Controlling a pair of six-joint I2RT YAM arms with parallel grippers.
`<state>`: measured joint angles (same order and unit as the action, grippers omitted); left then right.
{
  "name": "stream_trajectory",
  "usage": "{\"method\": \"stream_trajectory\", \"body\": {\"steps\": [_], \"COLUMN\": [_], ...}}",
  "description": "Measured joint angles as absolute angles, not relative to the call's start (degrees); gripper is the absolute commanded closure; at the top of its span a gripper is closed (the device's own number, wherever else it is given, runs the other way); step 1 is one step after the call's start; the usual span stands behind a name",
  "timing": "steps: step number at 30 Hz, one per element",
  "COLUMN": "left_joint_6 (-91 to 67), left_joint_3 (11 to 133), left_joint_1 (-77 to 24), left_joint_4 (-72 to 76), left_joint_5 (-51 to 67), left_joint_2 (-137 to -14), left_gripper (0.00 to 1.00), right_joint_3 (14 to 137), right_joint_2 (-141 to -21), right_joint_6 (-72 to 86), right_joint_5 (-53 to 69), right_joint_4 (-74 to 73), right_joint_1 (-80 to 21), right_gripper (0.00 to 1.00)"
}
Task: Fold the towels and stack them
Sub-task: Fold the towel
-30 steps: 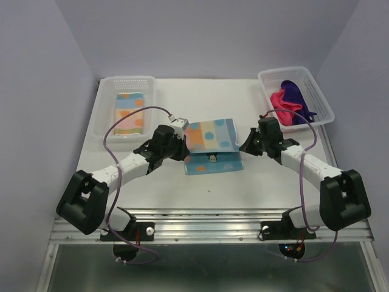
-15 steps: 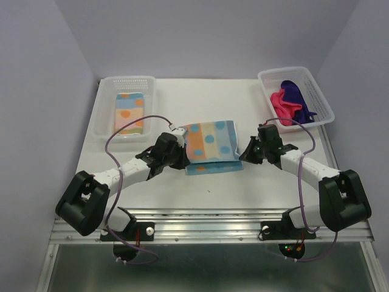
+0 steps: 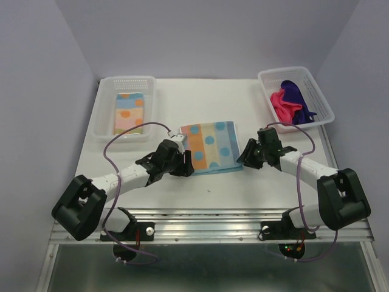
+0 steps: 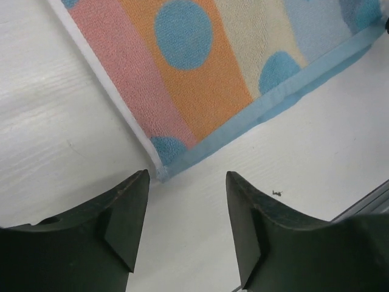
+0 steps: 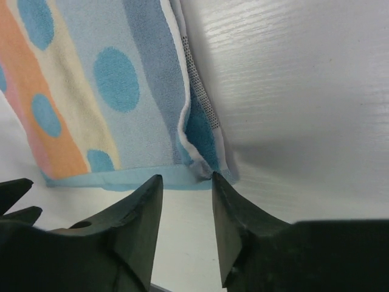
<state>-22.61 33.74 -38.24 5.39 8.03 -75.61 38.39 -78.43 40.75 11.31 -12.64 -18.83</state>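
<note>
Left end effector (image 4: 187, 185) and right end effector (image 5: 187, 182) both gape, holding nothing, one at each near corner; your towel (image 3: 209, 146) lies between them, mid-frame, neither arm nearer.

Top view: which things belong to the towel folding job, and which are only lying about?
Job:
striped towel on the table
folded striped towel in the left basket
pink towel
purple towel
left white basket
right white basket

Lying about:
nothing
</note>
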Motion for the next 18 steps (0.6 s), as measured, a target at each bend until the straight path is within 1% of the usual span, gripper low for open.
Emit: {"method": "stream_trajectory", "body": {"steps": [1, 2, 4, 5, 6, 8, 9, 10, 15, 18], "left_joint_6": [-23.4, -23.9, -25.2, -25.3, -26.0, -26.7, -27.0, -27.4, -28.6, -28.6], "left_joint_3": [33.3, 33.1, 33.1, 33.1, 33.1, 33.1, 33.1, 33.1, 36.5, 41.6], "left_joint_1": [-38.6, -39.2, -40.4, -41.1, -41.8, -42.7, -43.1, -43.2, -42.7, -39.1], "left_joint_4": [5.2, 4.8, 4.4, 4.1, 3.8, 2.8, 2.2, 1.7, -1.4, -2.0], "left_joint_5": [7.5, 7.1, 6.0, 5.6, 5.0, 4.0, 3.4, 2.3, -3.7, -5.3], "left_joint_2": [-74.8, -73.8, -72.6, -72.1, -71.5, -70.1, -69.3, -68.6, -67.7, -70.5], "left_gripper": [0.27, 0.2, 0.07, 0.05, 0.01, 0.01, 0.01, 0.01, 0.01, 0.01], "right_joint_3": [38.4, 38.4, 38.0, 37.7, 37.6, 37.6, 37.6, 37.7, 39.6, 44.6], "right_joint_2": [-78.3, -78.3, -77.3, -76.5, -75.5, -73.4, -72.3, -71.5, -72.3, -75.7], "right_joint_6": [40.8, 40.6, 40.7, 40.5, 40.3, 39.7, 39.2, 38.7, 36.1, 34.4], "right_joint_5": [11.0, 10.9, 10.2, 10.0, 9.6, 8.8, 8.3, 7.8, 6.9, 6.8], "right_joint_4": [-13.0, -13.2, -14.0, -14.6, -15.6, -17.0, -17.4, -17.8, -19.0, -18.7], "right_joint_1": [-18.8, -18.8, -18.8, -18.8, -18.8, -18.8, -18.8, -18.8, -18.8, -18.8], "right_gripper": [0.45, 0.4, 0.36, 0.33, 0.27, 0.22, 0.16, 0.01, 0.0, 0.0]}}
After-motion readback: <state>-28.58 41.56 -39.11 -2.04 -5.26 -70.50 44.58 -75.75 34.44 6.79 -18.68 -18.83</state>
